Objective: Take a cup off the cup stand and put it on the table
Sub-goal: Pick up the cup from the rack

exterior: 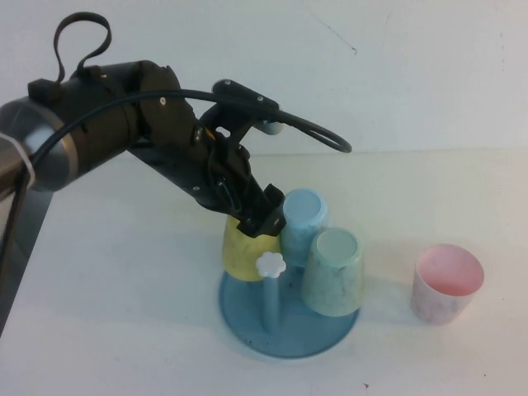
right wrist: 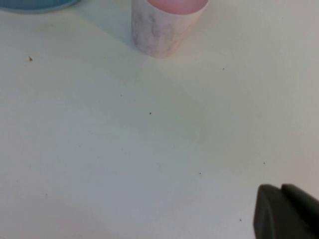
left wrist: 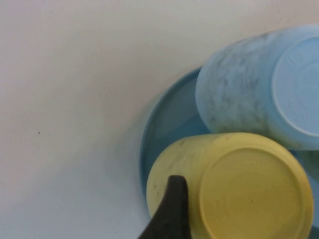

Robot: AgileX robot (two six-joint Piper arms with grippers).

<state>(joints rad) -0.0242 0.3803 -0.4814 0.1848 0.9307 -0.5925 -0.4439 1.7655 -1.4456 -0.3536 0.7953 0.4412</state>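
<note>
The yellow cup (exterior: pixel 245 252) is hung upside down on a peg of the cup stand (exterior: pixel 289 330) — the left gripper (exterior: pixel 262 221) is set over its base, fingers spread, nothing gripped yet. The right gripper (right wrist: pixel 286 211), pressed shut, is parked above the table (right wrist: pixel 124 149) near the pink cup (right wrist: pixel 164 25).

Left gripper (exterior: pixel 257 221) sits right on the yellow cup (exterior: pixel 243 252), jaws apart. The blue cup (exterior: pixel 303 216) crowds it on the right, touching the yellow one. I see a white knob (exterior: pixel 270 265) just in front and the green cup (exterior: pixel 334 272) to the right of that. Table (exterior: pixel 107 313) left of the stand (exterior: pixel 285 338) is open. Pink cup (exterior: pixel 446 283) stands apart on the right. Right gripper (right wrist: pixel 286 211), jaws closed, is over bare table near it.
</note>
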